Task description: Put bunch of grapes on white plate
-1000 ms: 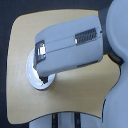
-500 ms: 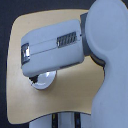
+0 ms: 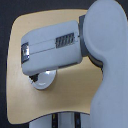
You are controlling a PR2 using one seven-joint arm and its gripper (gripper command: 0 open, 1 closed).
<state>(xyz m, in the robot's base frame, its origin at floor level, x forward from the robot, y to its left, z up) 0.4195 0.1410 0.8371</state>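
A bulky, smooth grey-white arm (image 3: 55, 47) covers the frame's centre above the rounded tan wooden table (image 3: 30, 30), partly hiding the glossy round white plate (image 3: 44, 82); the gripper's state cannot be made out.

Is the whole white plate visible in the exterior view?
No, the robot arm covers the upper part of the white plate, so only its lower portion shows on the wooden table.

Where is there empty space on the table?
The table shows bare wood below the white plate and along its edge at the exterior view's left. Around the plate it is crowded: the arm covers most of it.
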